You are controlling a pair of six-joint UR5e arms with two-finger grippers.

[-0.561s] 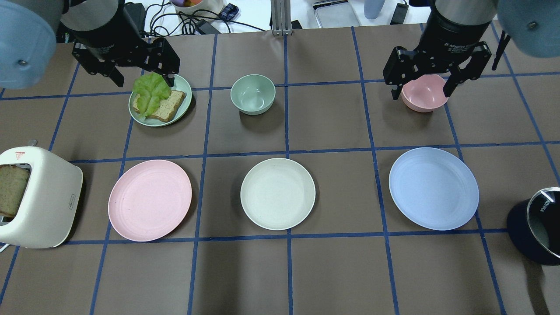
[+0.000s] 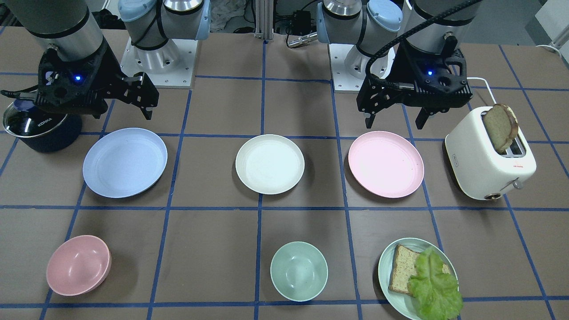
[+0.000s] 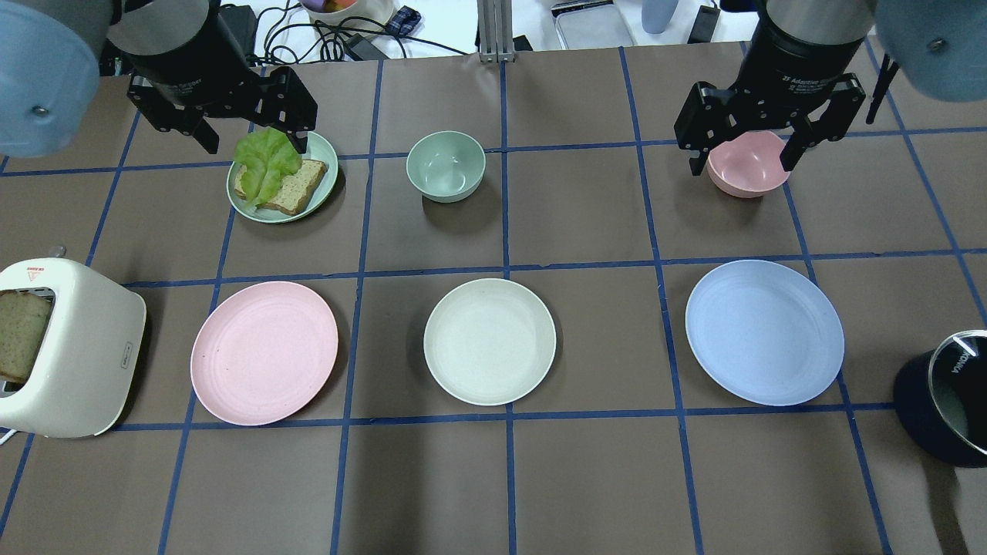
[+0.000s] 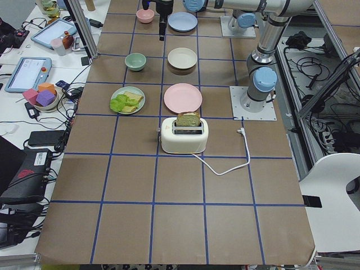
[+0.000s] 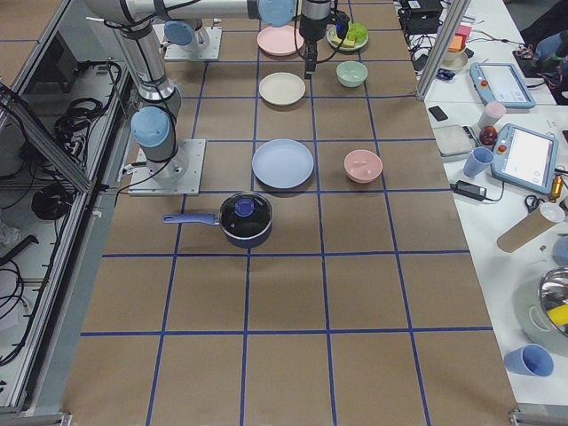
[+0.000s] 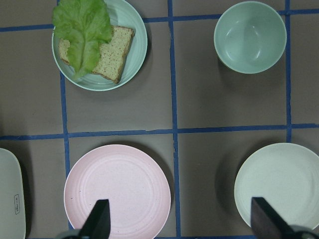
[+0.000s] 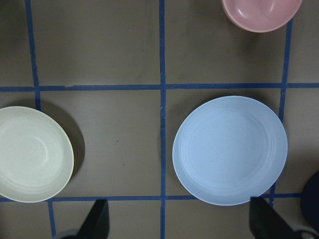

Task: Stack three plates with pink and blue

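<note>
The pale blue plate (image 7: 230, 150) lies flat on the brown tabletop (image 7: 99, 45) at 4 o'clock. The cream plate (image 7: 30, 154) at 8 o'clock is cut by the edge. A pink bowl (image 7: 261, 14) shows partly at 1 o'clock. The jaws of the right gripper (image 7: 179, 221) stand wide apart at 7 and 5 o'clock.

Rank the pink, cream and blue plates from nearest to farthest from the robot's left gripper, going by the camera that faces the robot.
Measured from the left gripper in the front-facing view:
1. The pink plate, right in front of it, beside the toaster.
2. The cream plate, in the middle of the row.
3. The blue plate, at the row's far end.
</note>
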